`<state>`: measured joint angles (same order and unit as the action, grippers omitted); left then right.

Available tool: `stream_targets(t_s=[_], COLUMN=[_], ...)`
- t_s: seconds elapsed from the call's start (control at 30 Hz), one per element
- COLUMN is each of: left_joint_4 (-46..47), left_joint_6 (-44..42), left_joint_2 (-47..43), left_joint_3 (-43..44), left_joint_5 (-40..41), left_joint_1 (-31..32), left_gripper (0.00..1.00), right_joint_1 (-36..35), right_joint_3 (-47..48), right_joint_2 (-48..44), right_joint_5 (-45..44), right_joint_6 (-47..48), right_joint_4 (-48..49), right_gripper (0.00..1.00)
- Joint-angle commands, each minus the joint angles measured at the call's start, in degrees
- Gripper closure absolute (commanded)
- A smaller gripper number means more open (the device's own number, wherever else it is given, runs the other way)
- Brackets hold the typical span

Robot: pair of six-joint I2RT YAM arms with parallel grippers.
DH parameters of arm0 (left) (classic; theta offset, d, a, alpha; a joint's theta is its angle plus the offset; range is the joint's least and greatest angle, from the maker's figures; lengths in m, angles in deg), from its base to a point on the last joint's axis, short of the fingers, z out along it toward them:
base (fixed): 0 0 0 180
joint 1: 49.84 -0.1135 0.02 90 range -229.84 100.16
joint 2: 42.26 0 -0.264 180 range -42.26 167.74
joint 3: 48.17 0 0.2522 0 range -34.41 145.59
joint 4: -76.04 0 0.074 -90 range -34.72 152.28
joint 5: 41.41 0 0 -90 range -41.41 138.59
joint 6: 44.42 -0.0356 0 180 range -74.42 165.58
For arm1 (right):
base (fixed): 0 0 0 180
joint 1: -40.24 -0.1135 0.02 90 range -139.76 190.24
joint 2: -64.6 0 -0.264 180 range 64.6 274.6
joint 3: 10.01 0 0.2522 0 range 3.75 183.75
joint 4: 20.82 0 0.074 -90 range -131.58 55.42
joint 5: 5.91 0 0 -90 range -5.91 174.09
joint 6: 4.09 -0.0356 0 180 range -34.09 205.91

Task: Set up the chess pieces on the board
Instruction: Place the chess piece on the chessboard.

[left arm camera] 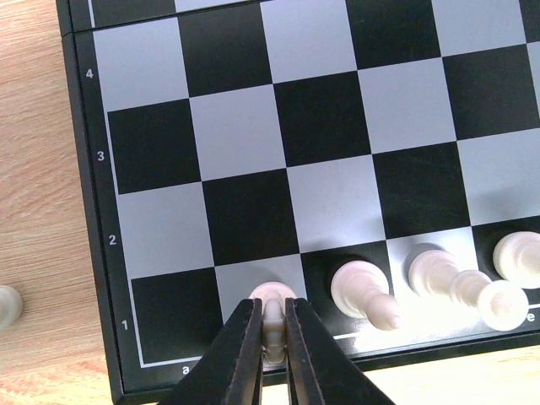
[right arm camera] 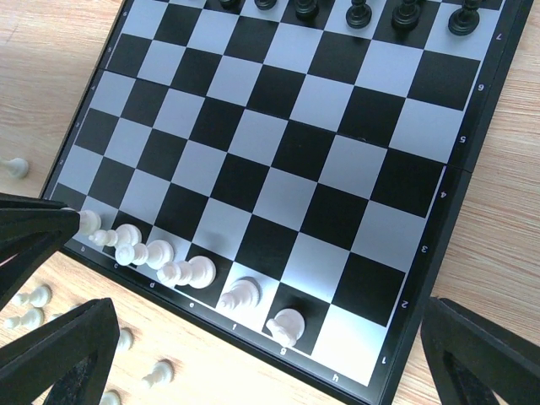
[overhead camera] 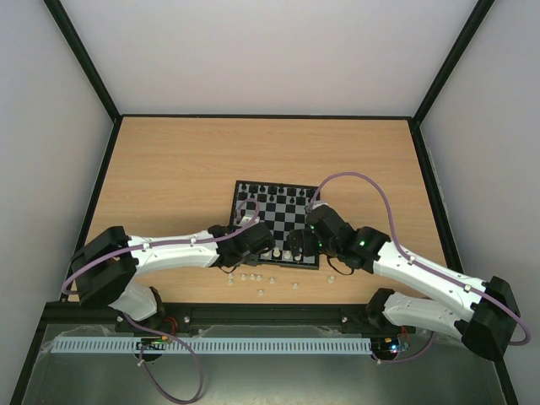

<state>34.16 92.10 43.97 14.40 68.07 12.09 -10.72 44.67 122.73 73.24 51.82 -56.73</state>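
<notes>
Six white pieces (right arm camera: 198, 270) line the near rank of the board (right arm camera: 278, 152), on the squares lettered b through g. The left fingers (left arm camera: 270, 337) are closed tight around the b1 piece (left arm camera: 272, 297), which stands upright on its silvery square close to the board's near-left corner. Its round base shows just above the two black tips. Next to it in the left wrist view, three more of the white pieces sit on c1, d1 and e1, each apart from its neighbours. The right fingers (right arm camera: 266, 308) hang spread wide open over the near edge of the board, holding nothing. One tip is over the wooden surface (right arm camera: 498, 202) in front of the board's left half, and the other is off its near-right corner. Black pieces (right arm camera: 409, 13) stand in a row at the far side of the board. Several loose white pieces (overhead camera: 243, 277) lie scattered on the surface just in front of the board, between the two arms, and a lone white piece (right arm camera: 13, 166) rests off the board's left edge
</notes>
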Motion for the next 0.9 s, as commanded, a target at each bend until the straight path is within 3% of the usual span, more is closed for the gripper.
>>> stream_targets(t_s=[0.0,0.6,0.73,0.87], left_joint_4=[-0.6,-1.6,-2.4,-4.1], left_joint_6=[-0.1,0.5,0.8,1.2], left_joint_2=[0.3,0.3,-0.1,-1.8], left_joint_3=[0.9,0.8,1.0,1.9], left_joint_5=[-0.1,0.1,0.7,1.8], left_joint_1=[-0.5,-0.4,-0.5,-0.4], left_gripper=[0.89,0.86,0.8,0.69], right_joint_1=[0.3,0.3,0.3,0.3], right_joint_3=[-0.8,-0.9,-0.8,-0.9], right_joint_2=[-0.4,-0.4,-0.4,-0.4], right_joint_5=[0.0,0.3,0.3,0.4], right_joint_6=[-0.1,0.0,0.0,0.1], right_joint_4=[-0.3,-0.1,-0.2,-0.2], right_gripper=[0.01,0.01,0.01,0.02])
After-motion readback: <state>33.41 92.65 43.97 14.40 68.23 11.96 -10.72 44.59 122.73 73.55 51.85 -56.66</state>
